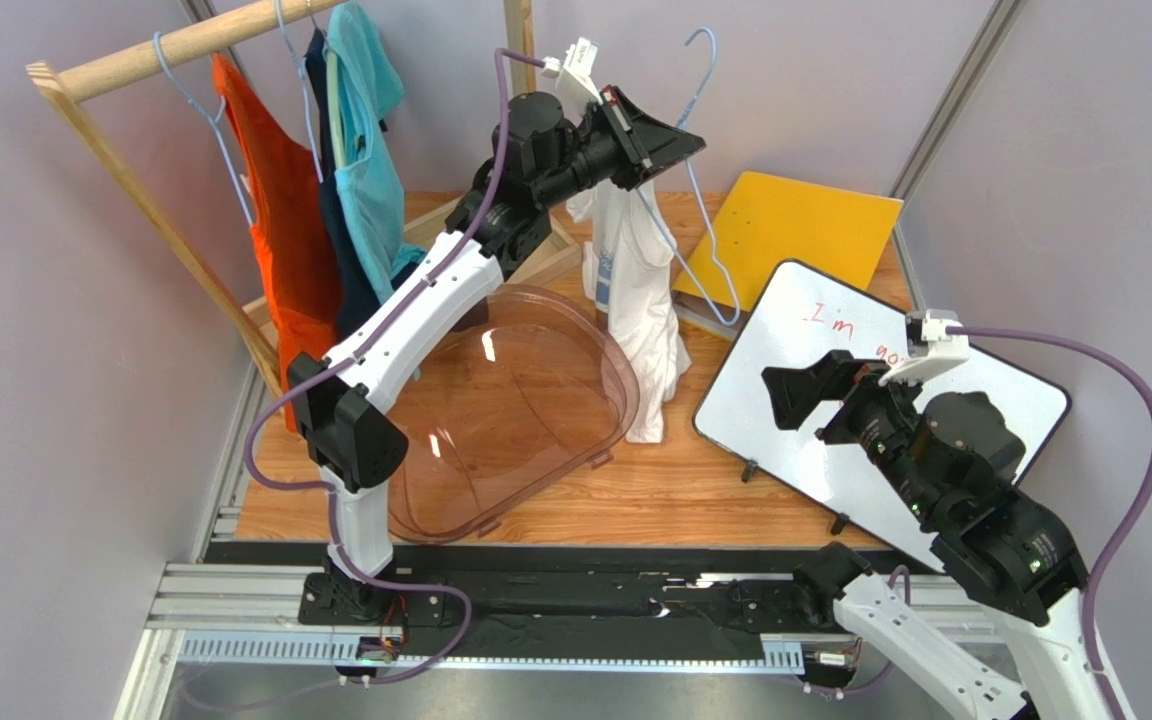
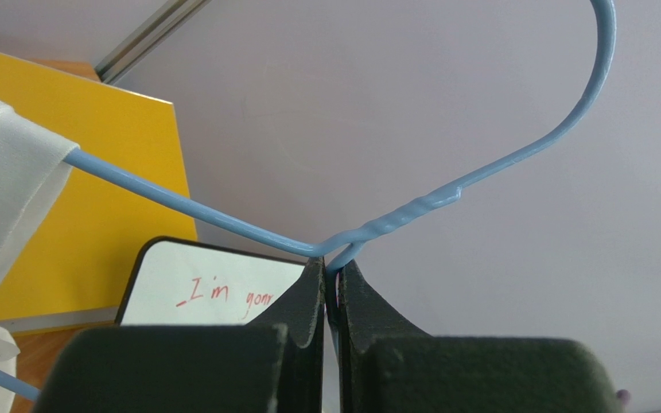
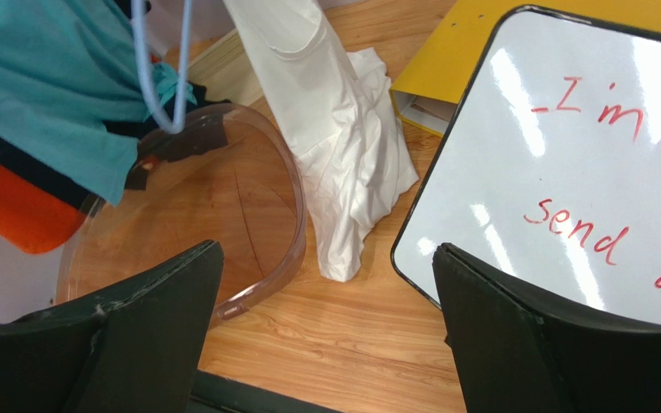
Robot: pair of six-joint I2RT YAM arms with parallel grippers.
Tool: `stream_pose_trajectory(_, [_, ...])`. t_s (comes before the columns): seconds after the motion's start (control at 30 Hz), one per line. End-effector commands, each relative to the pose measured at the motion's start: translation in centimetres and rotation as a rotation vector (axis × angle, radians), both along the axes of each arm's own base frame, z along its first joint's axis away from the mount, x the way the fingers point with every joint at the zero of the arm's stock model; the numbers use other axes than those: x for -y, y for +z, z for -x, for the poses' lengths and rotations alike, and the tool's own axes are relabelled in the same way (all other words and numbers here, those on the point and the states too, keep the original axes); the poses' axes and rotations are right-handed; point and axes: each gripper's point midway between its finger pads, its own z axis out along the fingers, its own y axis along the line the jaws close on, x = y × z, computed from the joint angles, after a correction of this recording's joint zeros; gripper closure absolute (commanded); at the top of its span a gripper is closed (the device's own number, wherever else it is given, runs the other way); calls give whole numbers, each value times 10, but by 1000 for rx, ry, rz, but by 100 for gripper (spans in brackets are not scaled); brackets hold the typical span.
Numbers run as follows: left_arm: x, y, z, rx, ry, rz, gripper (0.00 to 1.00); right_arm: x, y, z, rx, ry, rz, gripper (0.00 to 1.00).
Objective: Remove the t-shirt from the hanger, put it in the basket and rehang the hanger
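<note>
Well, with the left claw point(image 2: 332, 268) clamped on the hanger point(image 2: 446, 203), the right claw point(image 1: 781, 399), spread wide and empty, should grip the hanger's bare lower end.

White tee point(image 1: 642, 300) = wrinkly matt cloth, hanger point(image 2: 222, 224) smooth blue wire, tub point(image 3: 298, 215) clear glossy plastic, table point(image 3: 351, 344) grainy wood.

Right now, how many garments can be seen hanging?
4: orange shirt, dark shirt and teal shirt on the wooden rack; white t-shirt on the blue hanger gripped by the left gripper. More may be hidden.
</note>
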Motion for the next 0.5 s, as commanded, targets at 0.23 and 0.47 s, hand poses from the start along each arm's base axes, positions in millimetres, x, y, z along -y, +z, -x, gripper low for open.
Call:
stream_pose_trajectory(0.23, [2, 58, 56, 190, -76, 21, 100, -74, 61, -22, 65, 380, 135, 17])
stream_pose_trajectory(0.47, [13, 56, 82, 174, -155, 39, 100, -86, 58, -52, 17, 347, 170, 67])
